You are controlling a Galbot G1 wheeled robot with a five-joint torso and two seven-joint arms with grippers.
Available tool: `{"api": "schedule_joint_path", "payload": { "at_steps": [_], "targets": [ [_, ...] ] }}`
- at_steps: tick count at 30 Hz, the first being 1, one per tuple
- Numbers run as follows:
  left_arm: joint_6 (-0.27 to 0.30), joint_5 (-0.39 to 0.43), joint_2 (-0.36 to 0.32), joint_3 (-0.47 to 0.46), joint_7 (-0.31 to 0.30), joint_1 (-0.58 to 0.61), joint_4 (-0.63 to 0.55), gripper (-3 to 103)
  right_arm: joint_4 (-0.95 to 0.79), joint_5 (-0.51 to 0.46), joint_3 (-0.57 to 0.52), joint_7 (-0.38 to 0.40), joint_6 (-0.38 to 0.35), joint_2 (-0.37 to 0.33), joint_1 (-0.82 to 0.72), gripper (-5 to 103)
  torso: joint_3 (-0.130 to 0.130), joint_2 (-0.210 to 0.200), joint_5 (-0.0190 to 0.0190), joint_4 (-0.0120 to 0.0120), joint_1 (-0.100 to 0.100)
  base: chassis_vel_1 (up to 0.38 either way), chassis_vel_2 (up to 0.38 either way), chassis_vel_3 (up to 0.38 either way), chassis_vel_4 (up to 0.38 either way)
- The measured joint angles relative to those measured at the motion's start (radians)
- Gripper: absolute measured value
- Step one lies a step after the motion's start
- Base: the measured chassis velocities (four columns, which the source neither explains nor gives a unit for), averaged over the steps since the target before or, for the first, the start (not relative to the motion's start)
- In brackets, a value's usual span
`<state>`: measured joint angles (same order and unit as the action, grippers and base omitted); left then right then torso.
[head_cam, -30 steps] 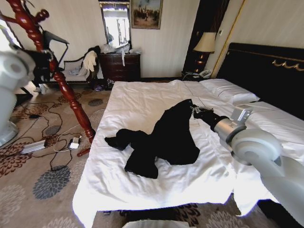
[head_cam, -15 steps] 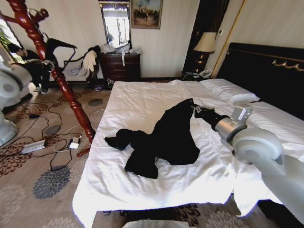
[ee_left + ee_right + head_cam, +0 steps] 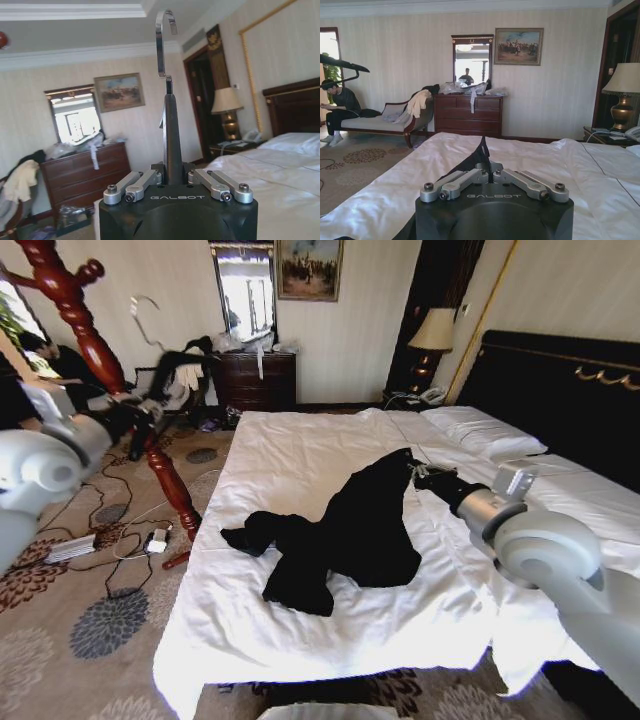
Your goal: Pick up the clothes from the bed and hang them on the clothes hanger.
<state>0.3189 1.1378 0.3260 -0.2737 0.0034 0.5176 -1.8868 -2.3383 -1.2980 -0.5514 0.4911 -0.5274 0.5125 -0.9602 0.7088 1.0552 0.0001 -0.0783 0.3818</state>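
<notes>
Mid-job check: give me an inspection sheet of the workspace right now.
Surface: bed, wrinkled white duvet.
Job's things: black coat lies spread on the bed; coat stand on the carpet to the bed's left.
Clutter: nothing seen on the bed.
Grippers: left gripper shut on black hanger, hook up; right gripper shut on the coat's upper end.
Cables: loose cables near the stand's foot.
Surroundings: dresser, lamp.

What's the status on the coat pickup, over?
Right gripper at the black coat's collar on the bed, fingers shut on fabric. Left gripper shut on a black hanger, beside the coat stand. Nothing blocking.
</notes>
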Motion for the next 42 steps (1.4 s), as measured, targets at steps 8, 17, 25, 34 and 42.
{"api": "schedule_joint_path", "payload": {
  "at_steps": [8, 17, 25, 34, 42],
  "targets": [
    [-0.035, -0.018, 0.000, -0.014, 0.027, 0.085, -0.072, 16, -0.001, 0.001, -0.022, 0.000, 0.000, 0.003, -0.010, 0, 0.000, 0.000, -0.0001, 0.0003, 0.000, 0.000, 0.000, 0.000, 0.000],
    [-0.085, -0.036, 0.012, -0.028, 0.072, 0.184, -0.135, 16, 0.002, 0.001, -0.040, -0.001, 0.003, 0.001, -0.024, 0, 0.000, 0.000, 0.0000, 0.0004, 0.000, 0.000, 0.000, 0.000, 0.000],
    [-0.126, 0.136, 0.043, -0.022, 0.071, 0.246, -0.257, 16, 0.020, 0.006, -0.038, -0.001, 0.003, -0.004, -0.026, 0, 0.000, 0.000, 0.0000, 0.0002, 0.000, 0.000, 0.000, 0.000, 0.000],
    [-0.127, 0.174, 0.047, -0.022, 0.093, 0.331, -0.341, 16, 0.038, 0.017, -0.035, -0.001, 0.003, 0.000, -0.024, 0, 0.000, 0.000, -0.0004, 0.0004, 0.000, 0.000, 0.000, 0.000, 0.000],
    [-0.133, 0.183, 0.048, -0.009, 0.092, 0.369, -0.420, 16, 0.057, 0.027, -0.026, -0.002, 0.005, 0.003, -0.013, 0, 0.000, 0.000, -0.0002, 0.0003, 0.000, 0.000, 0.000, 0.000, 0.000]
  ]
}}
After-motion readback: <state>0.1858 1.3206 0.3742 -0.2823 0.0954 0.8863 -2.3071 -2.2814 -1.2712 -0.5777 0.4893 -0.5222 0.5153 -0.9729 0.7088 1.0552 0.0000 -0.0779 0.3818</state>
